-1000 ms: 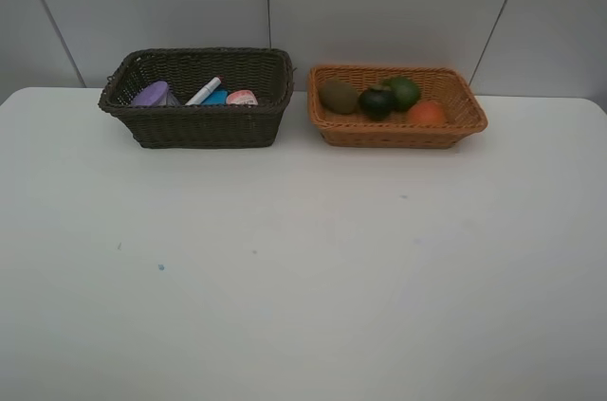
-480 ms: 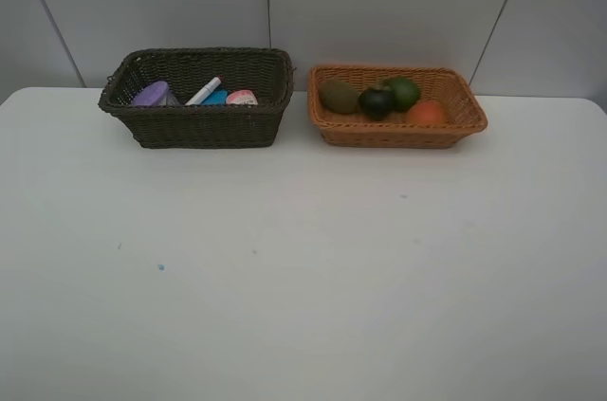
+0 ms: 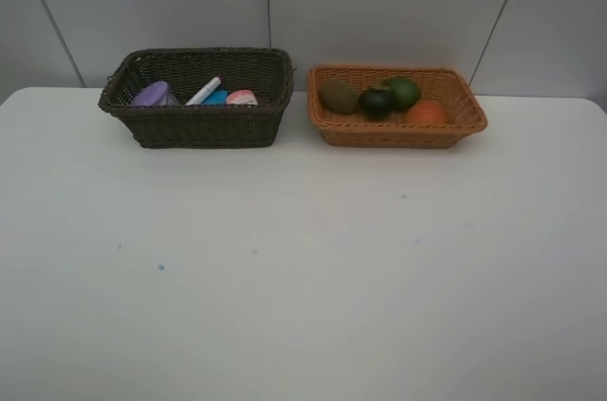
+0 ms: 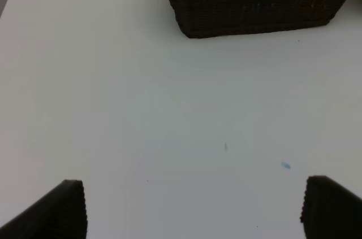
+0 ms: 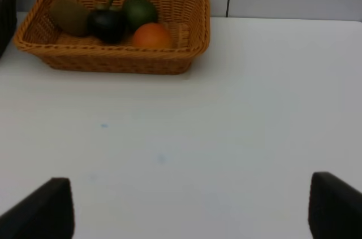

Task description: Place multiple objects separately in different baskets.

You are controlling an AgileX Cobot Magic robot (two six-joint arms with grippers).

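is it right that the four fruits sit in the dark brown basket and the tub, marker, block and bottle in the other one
Not quite. The fruits, among them the kiwi and lime, lie in the light orange basket, as the exterior high view shows. The dark brown basket holds the purple-lidded tub, marker, block and bottle.

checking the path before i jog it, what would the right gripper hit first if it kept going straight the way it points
Probably the light orange woven wicker basket, at its near wall. The open right gripper faces it across bare white table, with nothing between. Depth is hard to judge, so it may meet the tabletop first.
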